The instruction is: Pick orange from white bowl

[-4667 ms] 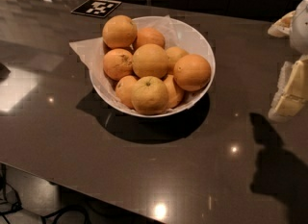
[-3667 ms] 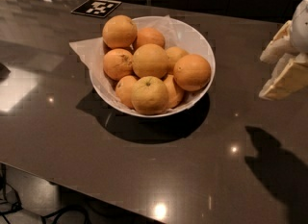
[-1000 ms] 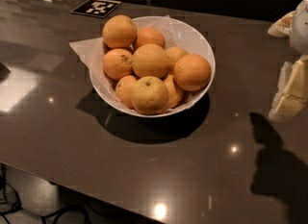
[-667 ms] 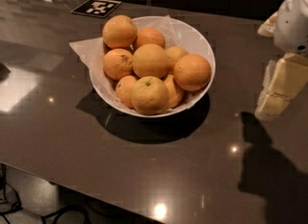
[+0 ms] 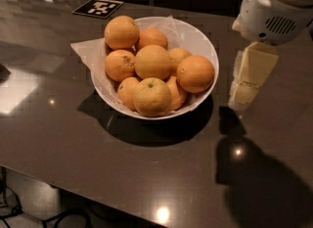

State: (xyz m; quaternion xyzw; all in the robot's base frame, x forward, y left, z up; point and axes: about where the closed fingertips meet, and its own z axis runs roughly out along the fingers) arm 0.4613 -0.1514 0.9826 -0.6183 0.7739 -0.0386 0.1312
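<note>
The white bowl (image 5: 201,40) stands on the dark table, lined with thin white paper and piled with several oranges. The orange (image 5: 195,74), round, smooth and deep orange, lies at the right side of the pile against the rim. A paler yellowish orange with a stem dimple (image 5: 152,97) lies at the front. A scuffed orange (image 5: 120,64) lies at the left. My gripper (image 5: 246,85) hangs from the white arm (image 5: 274,9) just right of the bowl, above the table, pointing down, higher than the rim and apart from the oranges. It holds nothing.
A black-and-white marker tag (image 5: 98,8) lies on the table behind the bowl. The dark glossy table (image 5: 58,139) has its front edge running along the lower left. Cables lie on the floor below it (image 5: 29,212).
My gripper and arm have moved left, from the right edge of the view to just beside the bowl's right rim. The bowl and oranges have not moved.
</note>
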